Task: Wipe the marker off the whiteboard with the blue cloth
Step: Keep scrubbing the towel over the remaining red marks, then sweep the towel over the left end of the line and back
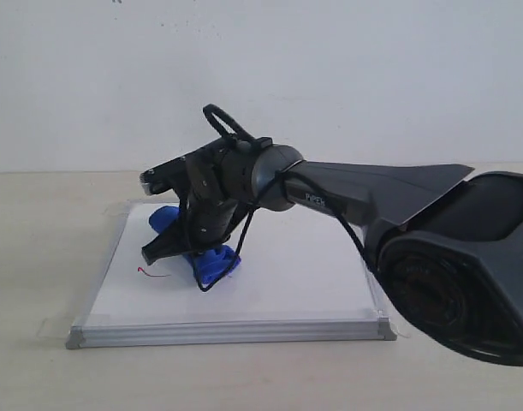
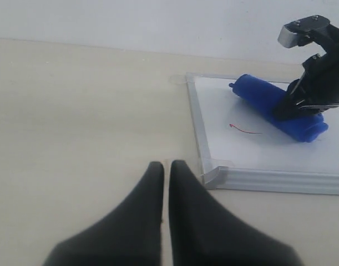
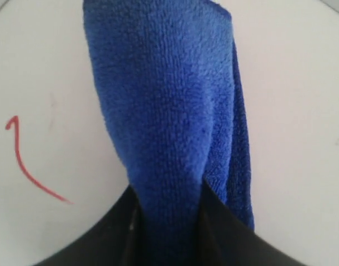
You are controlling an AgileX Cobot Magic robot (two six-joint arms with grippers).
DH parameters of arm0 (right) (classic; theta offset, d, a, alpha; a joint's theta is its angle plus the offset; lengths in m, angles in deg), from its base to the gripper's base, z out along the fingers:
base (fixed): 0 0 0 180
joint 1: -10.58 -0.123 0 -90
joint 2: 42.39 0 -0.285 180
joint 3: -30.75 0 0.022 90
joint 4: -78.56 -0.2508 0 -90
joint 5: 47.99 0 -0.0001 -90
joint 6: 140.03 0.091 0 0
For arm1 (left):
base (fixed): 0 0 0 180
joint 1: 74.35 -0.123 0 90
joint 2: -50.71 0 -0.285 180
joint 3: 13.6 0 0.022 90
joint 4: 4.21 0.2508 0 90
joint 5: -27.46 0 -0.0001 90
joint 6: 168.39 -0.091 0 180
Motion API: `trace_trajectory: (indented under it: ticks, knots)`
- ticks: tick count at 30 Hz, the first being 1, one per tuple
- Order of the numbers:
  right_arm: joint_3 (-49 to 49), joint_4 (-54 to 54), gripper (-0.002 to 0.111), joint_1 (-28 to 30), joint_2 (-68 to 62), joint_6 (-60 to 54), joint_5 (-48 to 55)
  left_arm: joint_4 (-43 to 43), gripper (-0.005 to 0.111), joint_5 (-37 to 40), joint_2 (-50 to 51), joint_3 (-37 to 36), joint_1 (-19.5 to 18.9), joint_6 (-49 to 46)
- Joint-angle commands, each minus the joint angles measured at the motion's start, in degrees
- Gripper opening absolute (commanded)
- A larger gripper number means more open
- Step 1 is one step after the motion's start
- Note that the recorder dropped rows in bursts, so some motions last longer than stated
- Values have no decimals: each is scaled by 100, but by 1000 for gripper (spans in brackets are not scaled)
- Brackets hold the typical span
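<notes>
While the left gripper (image 2: 166,166) hangs over the beige tabletop (image 2: 75,111), its two black fingers (image 2: 141,221) are pressed together with nothing between them. It sits just off a taped corner of the rectangular white whiteboard with a silver-grey metal frame (image 1: 312,282). The board lies flat on the table.

In the exterior view, the thin red marker line with a small hook at one end (image 1: 154,274) is a short curve at about 9 o'clock from the board's centre.

The bright royal-blue fluffy microfibre cloth (image 1: 216,264), rolled thick, rests on the board. Its near end is at the line's 3 o'clock, with a strip of bare white between them. The roll runs roughly from 11 o'clock to 5 o'clock. The ink is uncovered, not under the cloth.

The right gripper (image 1: 180,244) is on the roll's middle, its jaws part-way apart and clamped on the cloth from both sides. In the right wrist view the pile bulges between the black fingers (image 3: 213,238).

The dark grey right arm (image 1: 372,184) enters from 3 o'clock.
</notes>
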Motion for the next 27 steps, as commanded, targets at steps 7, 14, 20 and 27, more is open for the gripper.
trace_trajectory:
  ticks: [7, 14, 20, 27]
  knots:
    - [-51, -1616, -1, -545, -208, -1398, -598, -52, 4, -12, -12, 7, 29, 44]
    - [-51, 128, -1, -136, -273, -149, -241, -52, 4, -12, -12, 7, 29, 44]
    - [-51, 415, -1, -91, -275, 455, -557, -52, 4, -12, -12, 7, 29, 44]
    - [-51, -2300, -1, -641, -308, -1944, -1280, -52, 4, -12, -12, 7, 29, 44]
